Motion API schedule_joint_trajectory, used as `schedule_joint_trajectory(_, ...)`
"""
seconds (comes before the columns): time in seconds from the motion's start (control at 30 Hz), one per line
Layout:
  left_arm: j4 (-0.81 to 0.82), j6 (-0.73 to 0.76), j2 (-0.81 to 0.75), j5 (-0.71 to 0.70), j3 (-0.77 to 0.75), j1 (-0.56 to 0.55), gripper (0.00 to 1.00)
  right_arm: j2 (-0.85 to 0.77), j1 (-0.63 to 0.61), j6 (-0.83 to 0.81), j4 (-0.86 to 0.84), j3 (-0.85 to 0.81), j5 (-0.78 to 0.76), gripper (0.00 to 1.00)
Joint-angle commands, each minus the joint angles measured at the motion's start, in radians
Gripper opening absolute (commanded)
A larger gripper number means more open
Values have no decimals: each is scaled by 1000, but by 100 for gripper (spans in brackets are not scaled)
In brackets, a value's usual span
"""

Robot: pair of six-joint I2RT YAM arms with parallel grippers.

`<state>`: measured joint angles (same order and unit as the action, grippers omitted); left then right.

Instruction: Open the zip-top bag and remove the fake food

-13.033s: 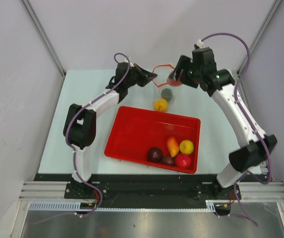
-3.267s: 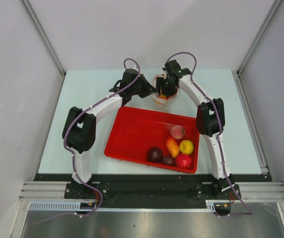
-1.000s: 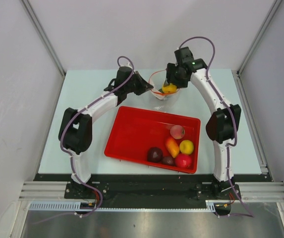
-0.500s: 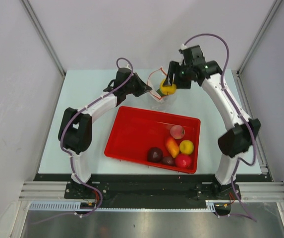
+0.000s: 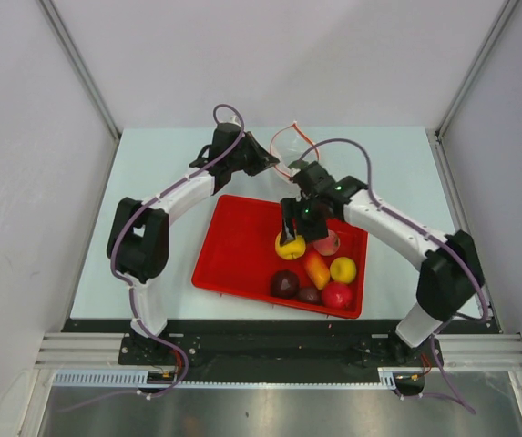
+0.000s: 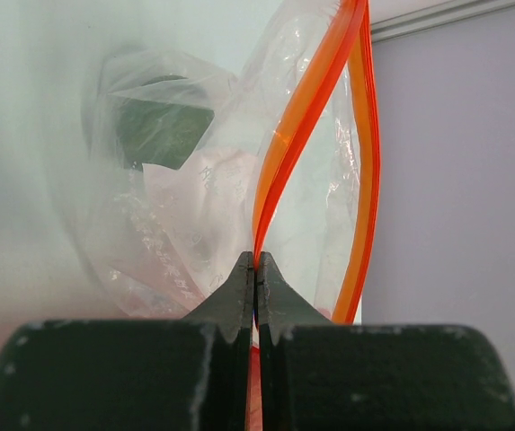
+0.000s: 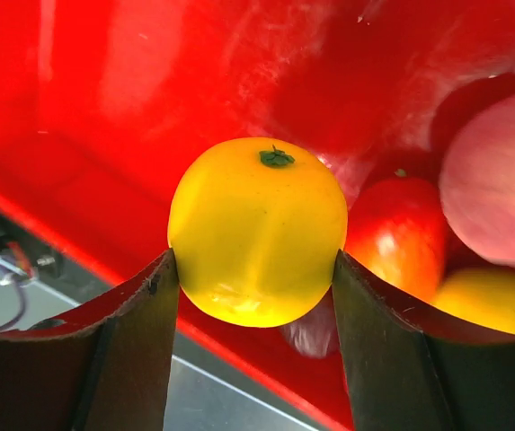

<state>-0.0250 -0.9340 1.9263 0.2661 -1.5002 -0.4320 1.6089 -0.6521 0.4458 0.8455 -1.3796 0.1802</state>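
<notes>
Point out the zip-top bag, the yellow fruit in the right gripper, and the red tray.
zip-top bag [image 6: 194, 206], left wrist view, crinkly clear wall.
yellow fruit [image 7: 257, 233], right wrist view, middle of skin.
red tray [image 5: 242, 246], top view, bare floor.

Bright, even overhead light fills the top view; shadows are faint and soft. White glare streaks the red tray [image 7: 104, 72] in the right wrist view. Close to the left wrist lens, the zip-top bag [image 6: 194, 224] looks washed out, slightly soft.

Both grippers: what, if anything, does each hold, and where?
The left gripper pinches the zip-top bag by its orange zip strip; the right gripper clamps the yellow toy fruit by its sides.
</notes>
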Motion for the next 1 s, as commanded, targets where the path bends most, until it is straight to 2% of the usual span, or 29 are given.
schedule_joint_trajectory(0.0, 22, 4, -32, 9, -2, 4, 0, 71, -17, 21, -115, 13, -44, 20)
schedule_joint_trajectory(0.07, 20, 4, -35, 8, -2, 3, 0, 100, -15, 5, -120, 13, -48, 21)
schedule_joint_trajectory(0.17, 20, 6, -36, 10, -6, 3, 0, 146, -18, -7, -88, 13, -61, 32)
schedule_joint_trajectory(0.2, 22, 8, -36, 10, -8, 3, 0, 154, -20, -10, -79, 16, -74, 40)
schedule_joint_trajectory(0.37, 20, 8, -33, 10, -9, 3, 0, 151, -27, -39, -39, 20, -120, 63)
schedule_joint_trajectory(0.4, 20, 8, -32, 12, -9, 3, 0, 143, -27, -45, -36, 20, -120, 73)
schedule_joint_trajectory(0.47, 20, 6, -29, 12, -8, 1, 0, 111, -27, -48, -40, 20, -119, 84)
schedule_joint_trajectory(0.5, 23, 6, -30, 12, -8, 1, 0, 99, -26, -48, -46, 19, -114, 93)
schedule_joint_trajectory(0.57, 20, 6, -27, 13, -8, -1, 0, 74, -20, -50, -62, 14, -98, 98)
schedule_joint_trajectory(0.77, 20, 11, -32, 13, -5, -5, 0, -26, 40, -21, -82, -80, -100, 99)
schedule_joint_trajectory(0.87, 20, 14, -33, 15, 0, -8, 0, -38, 75, -19, -97, -202, -154, 92)
schedule_joint_trajectory(0.9, 19, 15, -33, 12, 0, -11, 0, -30, 83, -24, -97, -282, -169, 86)
schedule_joint_trajectory(0.97, 20, 15, -32, 10, 1, -16, 0, 28, 115, -39, -105, -363, -179, 80)
